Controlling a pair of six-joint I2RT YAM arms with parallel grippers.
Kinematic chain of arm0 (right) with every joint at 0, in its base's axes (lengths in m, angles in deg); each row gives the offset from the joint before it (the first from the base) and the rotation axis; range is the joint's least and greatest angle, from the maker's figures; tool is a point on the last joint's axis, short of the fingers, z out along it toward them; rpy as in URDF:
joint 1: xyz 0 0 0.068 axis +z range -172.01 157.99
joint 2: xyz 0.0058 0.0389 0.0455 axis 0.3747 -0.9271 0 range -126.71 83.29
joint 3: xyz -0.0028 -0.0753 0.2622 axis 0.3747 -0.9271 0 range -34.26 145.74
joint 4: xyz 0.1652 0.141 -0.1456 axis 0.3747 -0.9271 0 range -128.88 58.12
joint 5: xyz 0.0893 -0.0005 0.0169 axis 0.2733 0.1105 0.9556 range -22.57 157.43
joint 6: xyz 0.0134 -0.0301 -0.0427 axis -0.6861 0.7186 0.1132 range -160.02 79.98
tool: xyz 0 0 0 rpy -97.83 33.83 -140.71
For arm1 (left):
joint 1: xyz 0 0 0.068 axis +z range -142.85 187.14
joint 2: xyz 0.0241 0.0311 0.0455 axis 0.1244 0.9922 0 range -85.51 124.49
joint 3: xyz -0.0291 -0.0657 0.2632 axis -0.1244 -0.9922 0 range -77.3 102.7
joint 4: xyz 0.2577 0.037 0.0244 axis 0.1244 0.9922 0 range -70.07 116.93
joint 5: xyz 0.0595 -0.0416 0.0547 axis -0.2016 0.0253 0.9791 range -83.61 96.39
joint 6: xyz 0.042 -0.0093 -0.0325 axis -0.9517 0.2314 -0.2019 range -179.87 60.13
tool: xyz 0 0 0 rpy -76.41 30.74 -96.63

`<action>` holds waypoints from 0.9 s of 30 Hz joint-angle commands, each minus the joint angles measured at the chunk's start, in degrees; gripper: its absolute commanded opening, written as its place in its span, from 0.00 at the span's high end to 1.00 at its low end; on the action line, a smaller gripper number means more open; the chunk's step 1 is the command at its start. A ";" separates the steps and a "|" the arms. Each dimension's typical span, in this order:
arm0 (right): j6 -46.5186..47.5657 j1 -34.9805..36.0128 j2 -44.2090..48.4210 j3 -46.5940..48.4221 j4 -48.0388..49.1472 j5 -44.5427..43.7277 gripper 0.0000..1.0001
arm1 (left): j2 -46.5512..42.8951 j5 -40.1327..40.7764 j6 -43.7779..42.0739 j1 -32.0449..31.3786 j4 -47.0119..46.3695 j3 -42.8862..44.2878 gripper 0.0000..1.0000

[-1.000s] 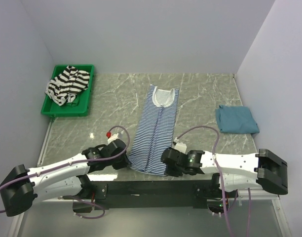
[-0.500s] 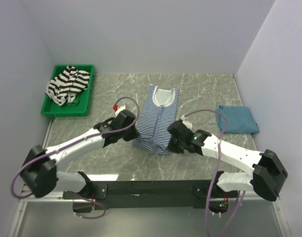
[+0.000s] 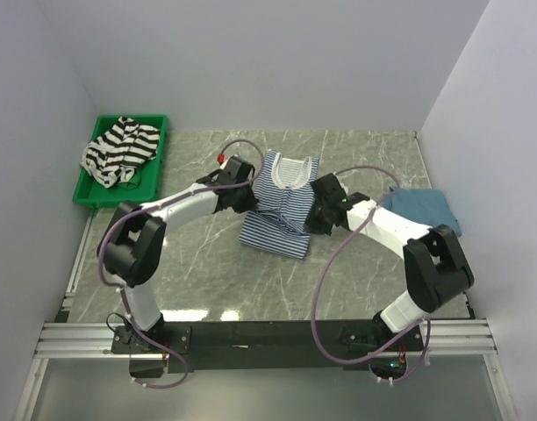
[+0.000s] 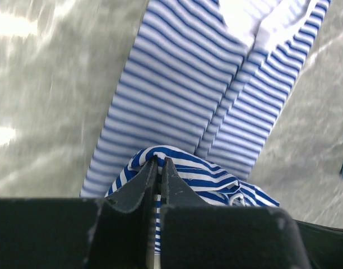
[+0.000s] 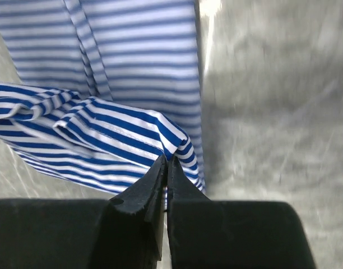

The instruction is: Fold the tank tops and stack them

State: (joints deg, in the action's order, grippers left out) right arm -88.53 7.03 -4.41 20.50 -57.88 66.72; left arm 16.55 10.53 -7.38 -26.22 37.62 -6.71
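The blue-and-white thin-striped tank top (image 3: 280, 206) lies lengthwise on the marble table, its near end lifted and carried over toward the neckline. My left gripper (image 3: 249, 200) is shut on the left bottom corner of that hem (image 4: 160, 159). My right gripper (image 3: 311, 215) is shut on the right bottom corner (image 5: 174, 147). Both hold the hem above the flat upper half of the top. The teal-blue tank top (image 3: 419, 213) lies folded at the right. The black-and-white wide-striped tank top (image 3: 119, 149) is bunched in the green bin.
The green bin (image 3: 96, 195) stands at the far left of the table. Purple cables loop off both arms. White walls close in the back and both sides.
Both grippers have moved away from the near edge toward the neckline, carrying the striped top's bottom hem with them, so the top is now folded about in half.
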 commanded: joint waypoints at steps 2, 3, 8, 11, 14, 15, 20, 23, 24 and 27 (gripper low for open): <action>4.21 -3.19 -3.95 6.49 2.62 3.17 0.97 | 4.62 -2.73 -3.44 1.90 -1.61 7.63 0.98; 4.65 -4.15 -4.66 7.19 2.62 3.61 0.94 | 5.60 -3.08 -4.14 2.07 -1.78 8.42 0.96; 5.36 -6.18 -9.06 10.80 3.50 5.10 0.89 | 11.13 -5.20 -5.64 3.13 -2.67 13.43 0.88; 5.79 -7.41 -11.51 12.91 3.50 5.63 0.82 | 13.16 -6.33 -5.99 3.92 -2.48 15.63 0.85; 6.59 -8.12 -12.76 14.76 2.97 4.67 0.59 | 13.52 -6.43 -6.78 4.18 -2.49 16.60 0.66; 6.67 -8.47 -12.76 14.67 3.49 4.84 0.55 | 13.17 -6.34 -6.70 4.36 -2.84 16.51 0.61; 7.99 -9.44 -11.71 17.48 2.10 2.83 0.48 | 7.46 -4.33 -5.12 5.24 -2.50 14.23 0.47; 8.00 -9.09 -9.42 16.96 1.30 0.89 0.48 | 3.24 0.68 -3.46 5.24 -0.12 12.48 0.45; 7.91 -8.82 -8.81 16.35 0.95 -0.77 0.48 | 1.93 2.00 -3.36 5.24 -0.46 10.21 0.45; 7.56 -6.37 -6.52 14.59 0.69 -3.94 0.48 | -2.65 1.32 -2.04 4.98 -0.99 4.51 0.50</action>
State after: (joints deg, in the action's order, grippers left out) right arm -81.50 -1.52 -15.18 35.45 -56.42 67.24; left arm 20.27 9.63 -11.22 -21.11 37.21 2.01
